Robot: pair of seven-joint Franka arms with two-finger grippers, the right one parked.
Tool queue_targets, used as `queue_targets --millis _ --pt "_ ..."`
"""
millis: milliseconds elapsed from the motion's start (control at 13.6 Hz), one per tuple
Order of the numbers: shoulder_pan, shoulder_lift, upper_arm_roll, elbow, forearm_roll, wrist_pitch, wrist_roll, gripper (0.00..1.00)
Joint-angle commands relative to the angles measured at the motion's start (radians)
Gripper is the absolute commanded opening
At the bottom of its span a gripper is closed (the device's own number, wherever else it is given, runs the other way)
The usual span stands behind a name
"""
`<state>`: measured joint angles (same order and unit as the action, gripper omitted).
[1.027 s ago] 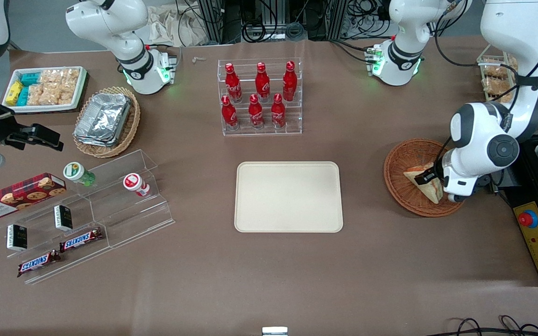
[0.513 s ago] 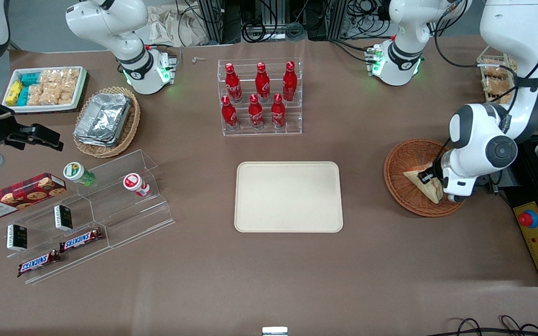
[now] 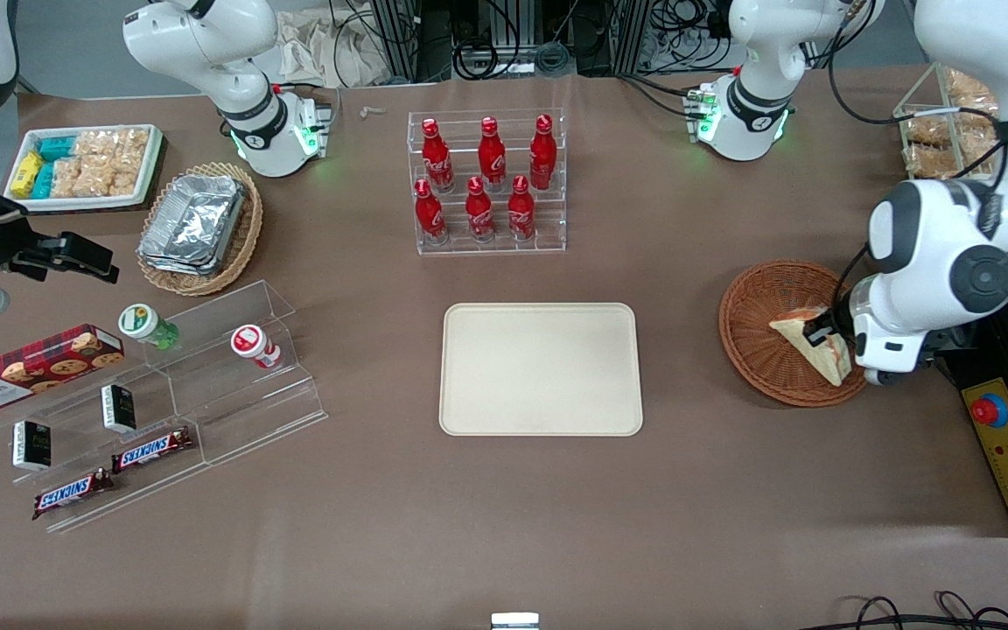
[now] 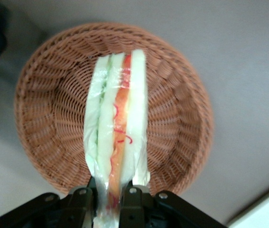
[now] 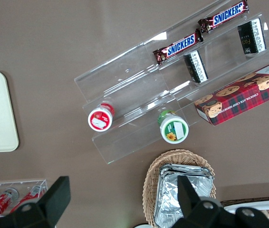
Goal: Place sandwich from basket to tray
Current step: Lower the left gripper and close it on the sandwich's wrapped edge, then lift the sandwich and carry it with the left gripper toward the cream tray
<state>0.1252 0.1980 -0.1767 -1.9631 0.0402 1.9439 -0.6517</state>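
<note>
Between the snack shelves (image 3: 145, 385) at the parked arm's end and the basket (image 3: 762, 350) at the working arm's end lies the tray (image 3: 541, 368), bare. A rack (image 3: 486, 182) of 6 red bottles stands farther from the front camera, off the direct path. The gripper (image 4: 110, 195) is clamped on the sandwich (image 4: 118, 137), which looks lifted above the basket. The carry is in hand: next, move it across open table to the tray and lower it flat.
</note>
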Motion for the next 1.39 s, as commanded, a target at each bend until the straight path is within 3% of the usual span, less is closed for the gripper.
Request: queue_targets --millis 0,367,733,1100,1320 --pt "-0.016 0.02 -0.049 0.156 -0.023 -0.12 -0.022 0.1" --pt "-0.016 0.078 -0.179 0.343 -0.02 -0.223 -0.019 0.04" --pt "-0.018 0.142 -0.3 0.417 -0.013 -0.218 -0.011 0.11" --pt "-0.019 0.251 -0.434 0.415 0.033 -0.165 -0.028 0.11" --pt "-0.12 0.323 -0.446 0.415 0.114 -0.128 -0.087 0.11"
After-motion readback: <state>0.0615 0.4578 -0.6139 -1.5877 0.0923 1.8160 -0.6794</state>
